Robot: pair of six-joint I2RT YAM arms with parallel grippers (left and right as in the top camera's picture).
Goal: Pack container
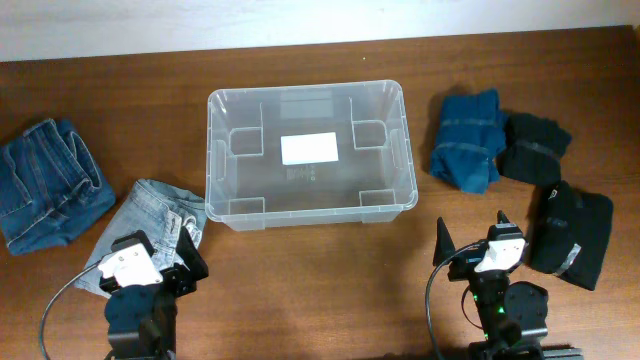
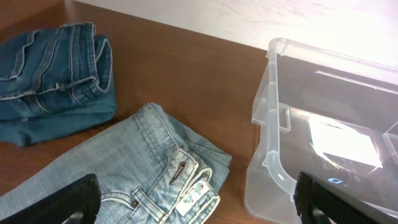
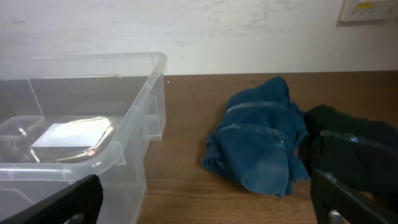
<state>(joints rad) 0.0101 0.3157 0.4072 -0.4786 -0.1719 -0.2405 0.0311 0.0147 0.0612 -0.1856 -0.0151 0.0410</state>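
The container (image 1: pixel 306 92) lies farther off between the two claws, right of the left gripper (image 1: pixel 150 250) and left of the right gripper (image 1: pixel 472 238), both spread wide, gripping nothing.

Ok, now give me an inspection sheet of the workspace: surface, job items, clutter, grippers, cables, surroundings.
Surface: brown wooden table.
Job's things: clear container at centre, upright, only its white label inside; dark jeans and light jeans to its left; blue garment, upper black garment and lower black garment to its right.
Clutter: nothing seen.
Grippers: left gripper open, empty, above the light jeans; right gripper open, empty, beside the lower black garment.
Cables: left cable and right cable, black, looping by the wrists.
Surroundings: white wall; wall plate.
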